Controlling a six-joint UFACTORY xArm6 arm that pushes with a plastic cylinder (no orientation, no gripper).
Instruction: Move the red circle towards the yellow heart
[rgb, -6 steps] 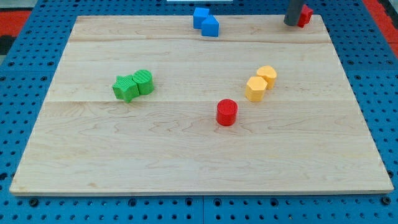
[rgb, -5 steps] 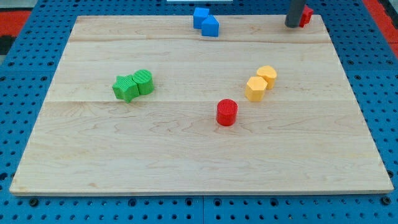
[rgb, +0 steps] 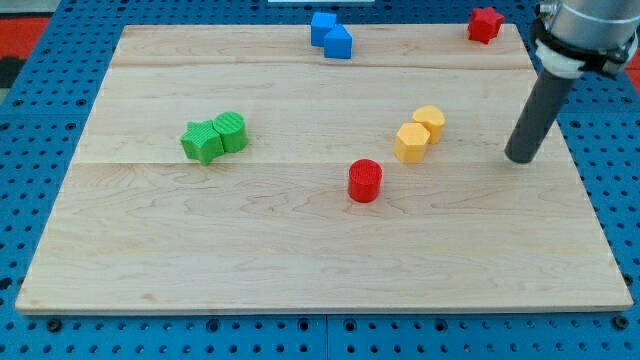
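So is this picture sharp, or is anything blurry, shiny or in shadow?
Camera view: evenly lit and mostly sharp; the red circle and two yellow blocks have crisp edges and only faint shadows. No strong glare on the wooden board. The dark rod looks slightly soft, my tip moving to the view's right of the yellow pair.

The desk (rgb: 300, 250) is pale wood with faint grain, set on a blue pegboard (rgb: 30, 120) dotted with dark holes, which turns red at the view's top corners. The red circle (rgb: 365, 181) is bright red, as is the small red block (rgb: 486, 23). 2 yellow blocks (rgb: 419, 133) are orange-yellow, 2 green blocks (rgb: 214, 136) vivid green with ridged tops, 2 blue blocks (rgb: 331, 35) bright blue. My tip (rgb: 519, 159) is dark grey.
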